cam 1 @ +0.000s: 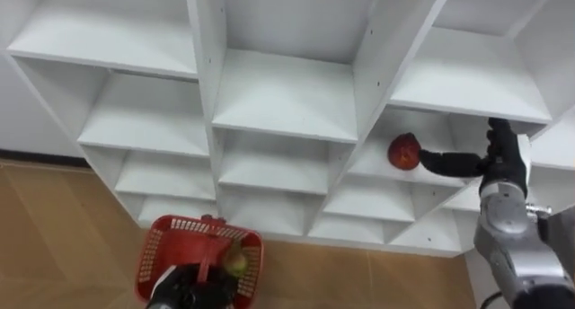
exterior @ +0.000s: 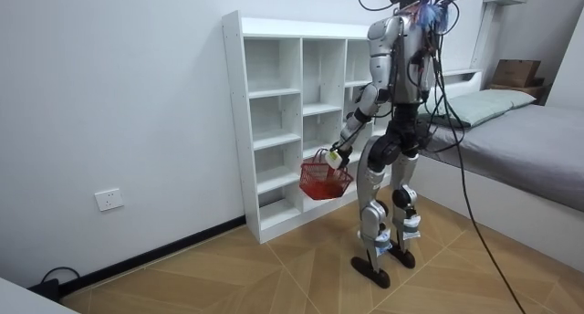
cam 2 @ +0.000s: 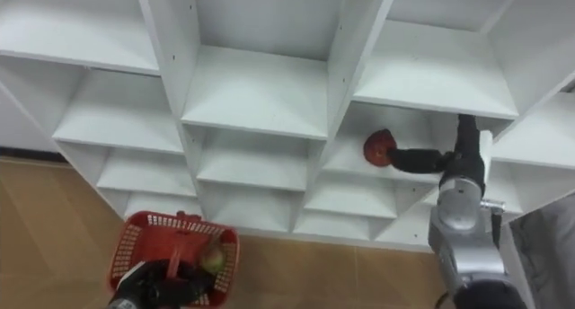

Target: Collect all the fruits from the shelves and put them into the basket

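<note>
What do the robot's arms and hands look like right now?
Both hands, right hand and left hand, are black, the right with long slim fingers. The right forearm is a rounded silver-grey shell.

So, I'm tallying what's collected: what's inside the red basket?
One yellow-green fruit lies in the red basket, towards its right side. The left hand covers the basket's near part, so anything there is hidden.

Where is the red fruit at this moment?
In the left eye view the red fruit lies on a closet shelf right of centre, against the right hand, which reaches in from the right.
</note>
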Robot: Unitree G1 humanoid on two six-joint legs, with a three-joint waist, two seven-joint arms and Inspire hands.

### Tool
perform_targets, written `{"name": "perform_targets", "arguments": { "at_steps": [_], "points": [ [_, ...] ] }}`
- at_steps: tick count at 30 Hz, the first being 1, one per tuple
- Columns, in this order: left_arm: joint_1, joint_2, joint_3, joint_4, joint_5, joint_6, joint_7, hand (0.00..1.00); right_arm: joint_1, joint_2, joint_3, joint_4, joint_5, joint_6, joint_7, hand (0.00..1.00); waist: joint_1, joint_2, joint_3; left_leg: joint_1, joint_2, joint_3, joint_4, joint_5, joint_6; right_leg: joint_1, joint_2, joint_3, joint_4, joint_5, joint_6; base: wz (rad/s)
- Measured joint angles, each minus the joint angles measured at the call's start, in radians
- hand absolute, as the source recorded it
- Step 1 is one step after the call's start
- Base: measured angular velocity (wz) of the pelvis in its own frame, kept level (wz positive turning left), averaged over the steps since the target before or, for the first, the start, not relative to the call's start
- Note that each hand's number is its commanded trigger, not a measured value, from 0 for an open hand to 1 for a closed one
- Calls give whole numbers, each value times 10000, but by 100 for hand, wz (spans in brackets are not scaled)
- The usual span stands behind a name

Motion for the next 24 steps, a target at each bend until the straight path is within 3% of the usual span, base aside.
{"name": "perform_targets", "arguments": {
  "at_steps": [10, 18, 20, 24],
  "points": [
    [-29, 49, -59, 694, 578, 42, -161, 100, -1169, -65, 8, 2139, 52, -22, 344, 0, 362, 158, 97, -697, -16, -267, 192, 10, -7, -501, -23, -365, 11, 12, -20, 8],
    [-88, 47, -99, 721, 760, 27, -225, 100, -1207, -87, 12, 2505, -3, -32, 536, 0, 663, 274, 167, -1117, -22, -292, 237, 27, -13, -969, -50, -367, 148, 12, -20, 0],
    [-236, 56, -252, 883, 762, 23, -248, 100, -1233, -88, 11, 2778, 3, -94, 525, 0, 704, 355, 222, -1130, -29, -290, 236, 27, -13, -971, -56, -368, 147, 12, -20, 0],
    [-294, 54, -467, 1006, 756, -13, -287, 100, -1236, -84, 90, 3075, -3, -148, 525, 0, 737, 520, 232, -1197, -27, -289, 236, 29, -11, -1041, -53, -366, 149, 12, -20, 0]
  ]
}}
